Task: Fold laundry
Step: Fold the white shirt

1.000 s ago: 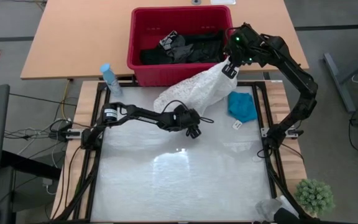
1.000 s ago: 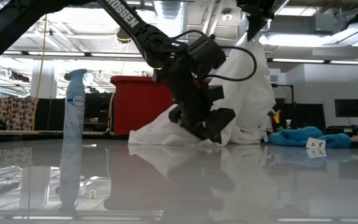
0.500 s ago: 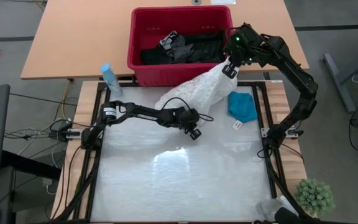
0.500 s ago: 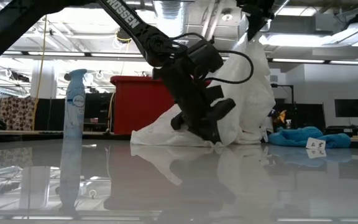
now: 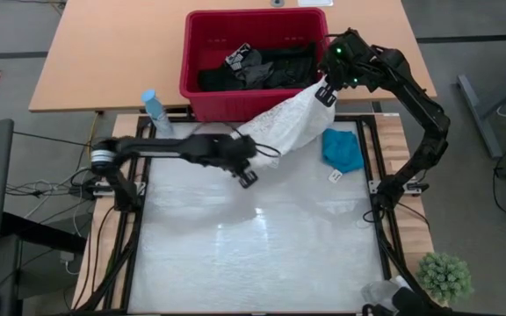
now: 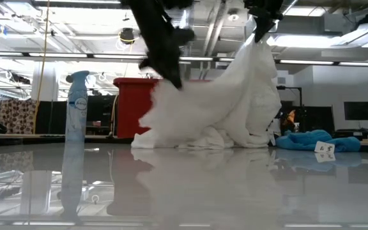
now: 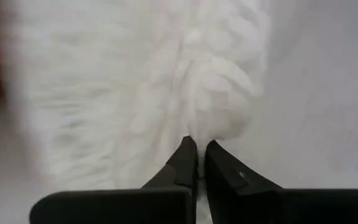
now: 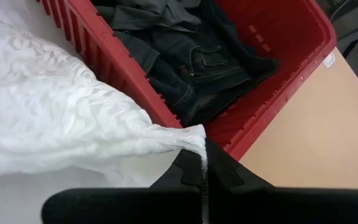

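Looking down on the table, we take the red basket point(image 5: 255, 61) at the far edge as our landmark. In front of it, to its left, the left gripper point(image 5: 245, 174) pinches the lower edge of the white lacy garment point(image 5: 288, 123), fingers pressed together on the cloth. At the basket's right front corner, the right gripper point(image 5: 326, 96) pinches the garment's other end, lifted. Dark clothes point(image 5: 262, 67) lie inside the basket.

Place: a robotics lab or workshop in an open industrial hall.
Ceiling: bare ducts and strip lights point(image 6: 337, 62) overhead.
Furniture: a wooden table point(image 5: 104, 53) behind the framed white table point(image 5: 253, 254).
Floor: loose cables point(image 5: 33, 189) beside the rig.
Background: dark monitors point(image 6: 360, 110) far off.
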Robot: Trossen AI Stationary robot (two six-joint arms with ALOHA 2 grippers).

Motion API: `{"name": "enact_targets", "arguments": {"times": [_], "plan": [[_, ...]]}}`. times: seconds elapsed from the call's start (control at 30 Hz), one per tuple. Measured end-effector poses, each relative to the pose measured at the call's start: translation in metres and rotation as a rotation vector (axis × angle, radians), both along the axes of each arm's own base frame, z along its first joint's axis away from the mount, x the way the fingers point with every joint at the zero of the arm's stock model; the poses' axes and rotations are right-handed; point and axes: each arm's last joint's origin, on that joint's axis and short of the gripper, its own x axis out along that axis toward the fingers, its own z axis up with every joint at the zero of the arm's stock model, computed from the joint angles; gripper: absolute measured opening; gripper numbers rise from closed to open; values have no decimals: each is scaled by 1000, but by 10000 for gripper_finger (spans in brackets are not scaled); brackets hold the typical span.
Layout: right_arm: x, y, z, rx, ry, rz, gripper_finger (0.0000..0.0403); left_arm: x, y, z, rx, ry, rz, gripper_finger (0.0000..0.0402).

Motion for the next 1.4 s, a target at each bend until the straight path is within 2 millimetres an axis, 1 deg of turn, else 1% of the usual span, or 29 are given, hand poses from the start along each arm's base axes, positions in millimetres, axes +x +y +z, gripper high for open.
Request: {"name": "enact_targets", "arguments": {"times": [0.1, 0.3, 0.4, 0.5, 0.57, 0.7, 0.8, 0.9, 0.97, 1.1, 1.2, 1.3, 1.4], "plan": [[0, 0, 0, 1, 1, -1, 21, -33, 1, 35, 126, 8, 76, 0], [0, 0, 0, 2, 2, 0, 21, -97, 15, 88, 397, 20, 262, 0], [0, 1, 0, 5, -2, -3, 21, -125, 26, 106, 473, 12, 361, 0], [0, 1, 0, 6, -5, -4, 21, -147, 38, 118, 513, 12, 434, 0], [1, 1, 0, 1, -13, -1, 21, -158, 48, 122, 530, 24, 472, 0], [8, -1, 6, -61, -70, 17, 21, -168, 72, 127, 594, 74, 492, 0], [15, -3, 15, -173, -107, 28, 21, -170, 93, 137, 717, 100, 491, 0], [19, -5, 25, -324, -63, -4, 21, -173, 109, 152, 855, 79, 518, 0], [21, -4, 29, -404, -17, -21, 21, -177, 112, 168, 931, 54, 530, 0], [26, 2, 36, -506, 80, -32, 21, -187, 107, 204, 1059, 73, 503, 0], [30, 15, 40, -525, 100, 3, 21, -194, 98, 222, 1075, 52, 485, 0], [36, 34, 41, -504, 109, 66, 21, -198, 83, 227, 991, 40, 433, 0], [41, 57, 35, -434, 134, 137, 21, -199, 67, 217, 820, 41, 293, 0]]}}
